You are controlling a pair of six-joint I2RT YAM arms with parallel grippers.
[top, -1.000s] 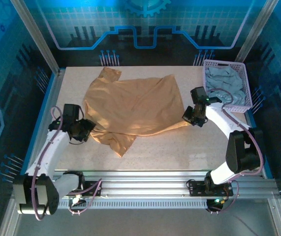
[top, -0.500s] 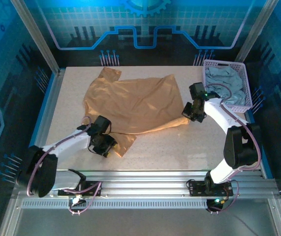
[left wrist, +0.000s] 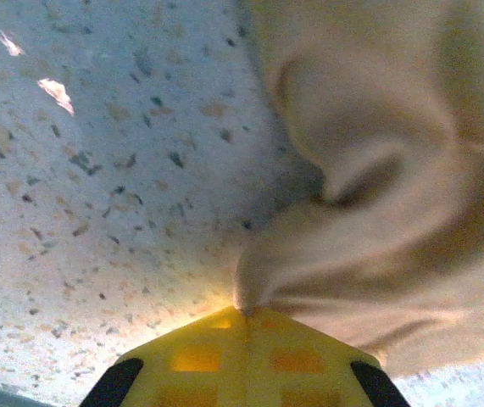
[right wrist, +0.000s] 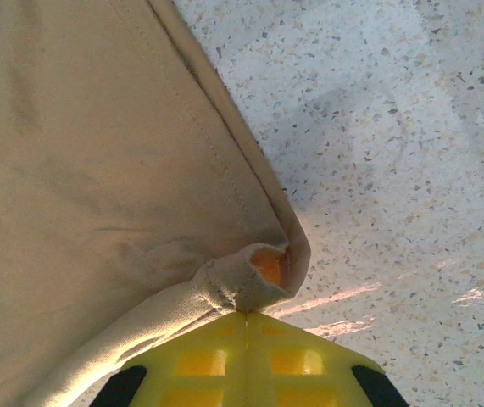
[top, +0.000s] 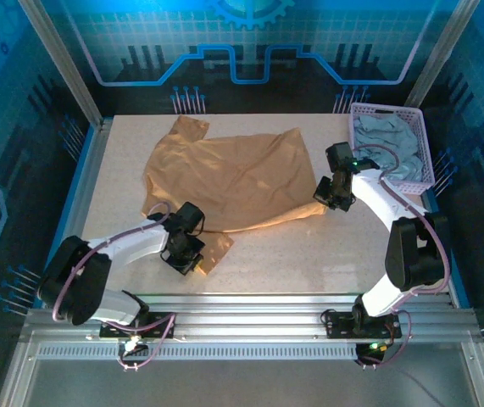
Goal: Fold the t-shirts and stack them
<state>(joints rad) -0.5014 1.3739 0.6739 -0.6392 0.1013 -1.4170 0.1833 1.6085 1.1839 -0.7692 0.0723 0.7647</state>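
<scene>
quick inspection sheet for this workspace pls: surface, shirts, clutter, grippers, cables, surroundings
surface: speckled table, no spills seen
job's things: tan t-shirt spread rumpled, unfolded; grey-blue t-shirt heaped in the lavender basket
clutter: nothing seen
grippers: left gripper shut on the tan t-shirt's near edge; right gripper shut on its right hem corner
cables: purple cables loop along both arms
surroundings: metal frame, blue panels

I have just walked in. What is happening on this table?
Two robot arms are working on a tan shirt that lies spread on the table. The left gripper is shut on its near part, and the right gripper is shut on its right corner. A grey-blue shirt lies in the basket at the far right. No folded stack is there yet.
</scene>
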